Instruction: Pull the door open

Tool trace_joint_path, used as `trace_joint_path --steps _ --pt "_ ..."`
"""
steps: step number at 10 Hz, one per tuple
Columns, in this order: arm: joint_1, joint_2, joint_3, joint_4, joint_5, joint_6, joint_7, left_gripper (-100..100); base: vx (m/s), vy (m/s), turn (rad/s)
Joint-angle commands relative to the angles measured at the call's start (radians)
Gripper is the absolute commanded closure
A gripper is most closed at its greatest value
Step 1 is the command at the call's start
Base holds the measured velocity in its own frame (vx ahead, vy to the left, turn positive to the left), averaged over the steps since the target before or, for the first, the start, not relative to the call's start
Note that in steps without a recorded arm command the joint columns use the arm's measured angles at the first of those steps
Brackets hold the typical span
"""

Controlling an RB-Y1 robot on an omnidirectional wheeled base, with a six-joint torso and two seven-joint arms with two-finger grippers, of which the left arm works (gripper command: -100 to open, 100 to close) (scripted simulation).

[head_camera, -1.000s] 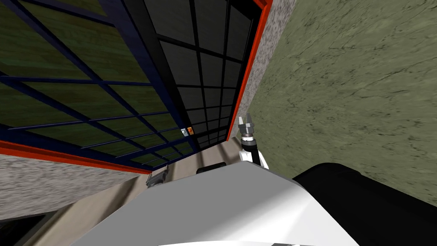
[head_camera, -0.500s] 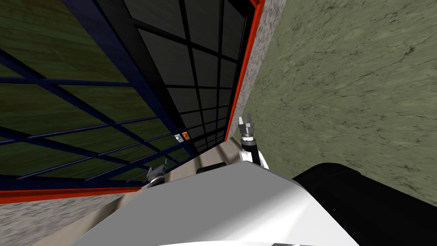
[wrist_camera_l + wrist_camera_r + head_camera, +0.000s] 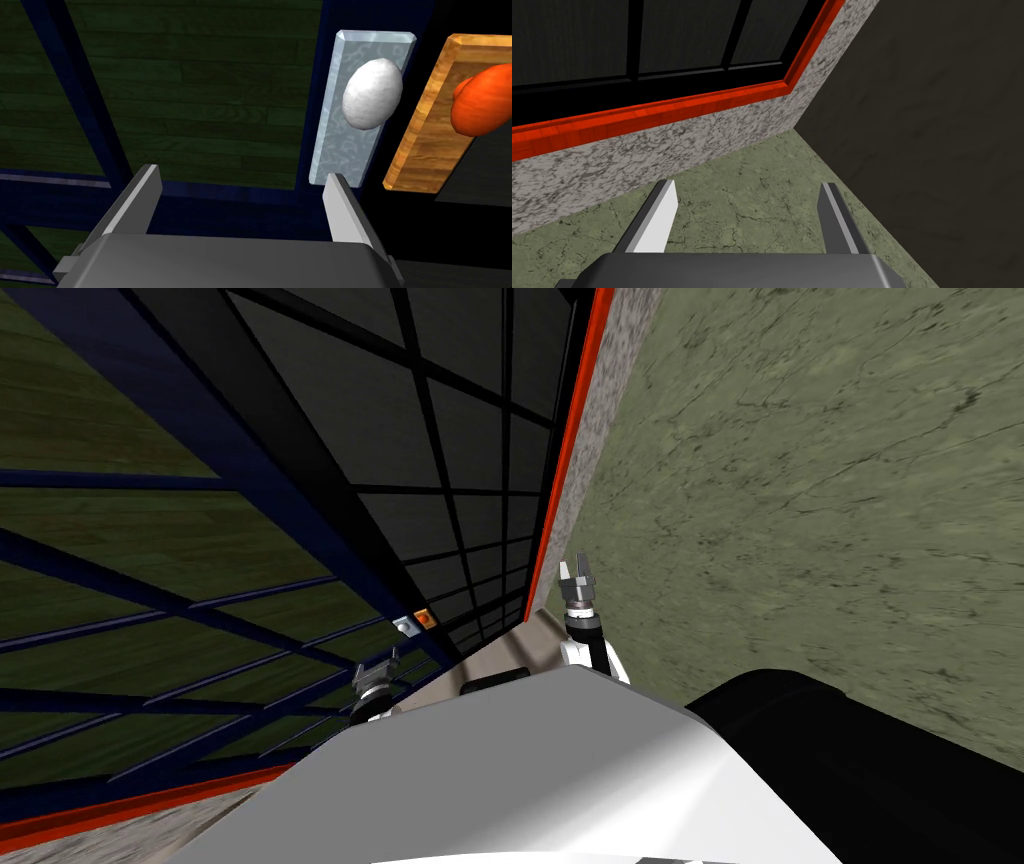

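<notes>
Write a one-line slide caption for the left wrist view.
Open left gripper near a white knob on the blue-framed door, orange knob alongside.

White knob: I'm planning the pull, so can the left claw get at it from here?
Probably yes. The left claw is open and nothing lies between it and the white knob, but the knob sits to one side of its gap, so it must shift sideways.

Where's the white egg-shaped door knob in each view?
Head view: white egg-shaped door knob, on the dark blue door above the left gripper.
Left wrist view: large, on a pale plate beyond one open finger.
Right wrist view: aimed at the red door frame instead.
Shared landmark: round orange knob beside it.
</notes>
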Motion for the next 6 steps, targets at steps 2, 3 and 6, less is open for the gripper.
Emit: trace_joint_path --steps 2,3,6 --pt "-0.047 -0.017 -0.008 -0.026 -0.005 0.001 -0.005 -100 0.230 0.004 -0.158" --pt "-0.047 -0.017 -0.008 -0.026 -0.005 0.001 -0.005 -100 0.142 -0.013 -0.009" --pt "-0.046 -0.016 -0.009 -0.017 -0.006 -0.009 0.002 100 0.023 -0.002 0.001"
